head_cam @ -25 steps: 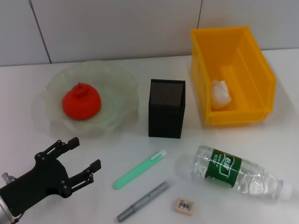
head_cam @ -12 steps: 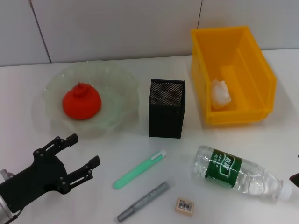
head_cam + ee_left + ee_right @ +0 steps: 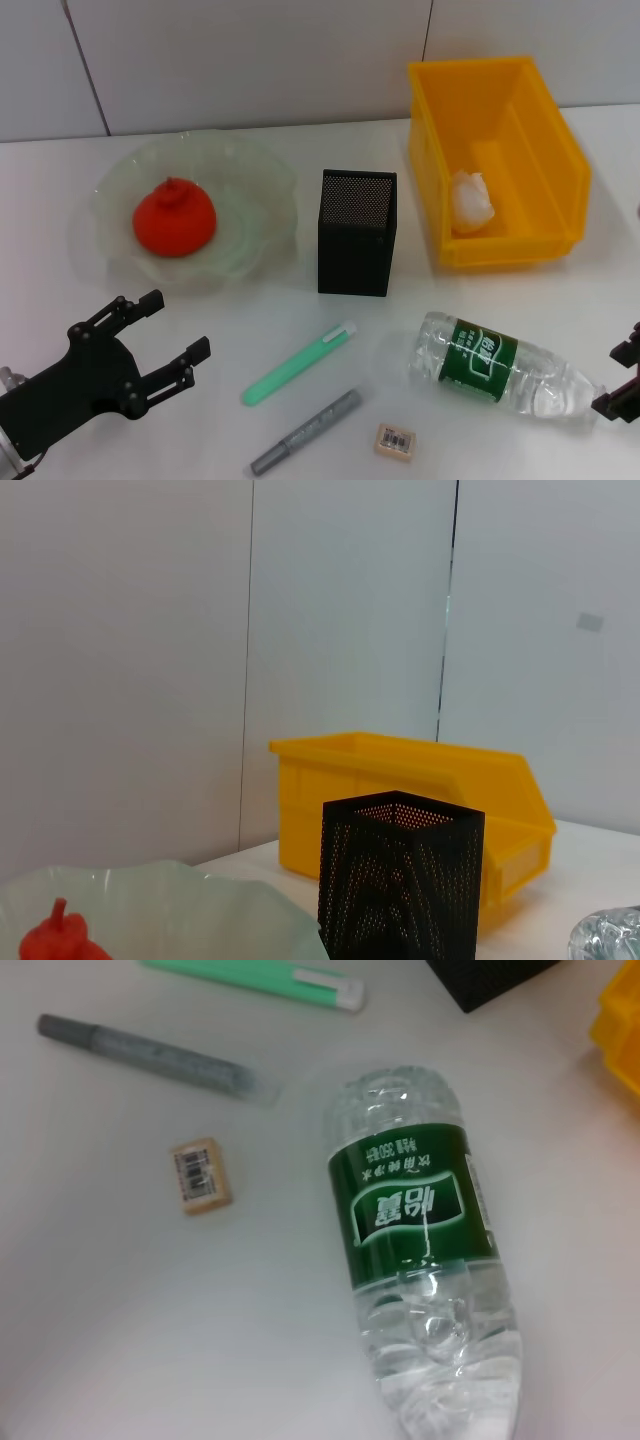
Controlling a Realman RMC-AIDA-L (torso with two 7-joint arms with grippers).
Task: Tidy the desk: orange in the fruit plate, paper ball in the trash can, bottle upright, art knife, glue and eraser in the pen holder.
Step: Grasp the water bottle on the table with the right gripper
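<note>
Bottle (image 3: 505, 371) lies flat on the table (image 3: 520, 300), cap end beside the right gripper (image 3: 622, 385), jaws open. Left gripper (image 3: 160, 335): jaws apart, empty.

lab bench, white table (image 3: 560, 310), panelled wall (image 3: 250, 60)

The robot's black left gripper (image 3: 148, 342) is made of flat metal bars joined with small round bolts. Its two thin fingers have little square tips. A shiny silver round part sits behind it. Only a small black blocky piece of the right gripper (image 3: 622, 382) shows.
</note>
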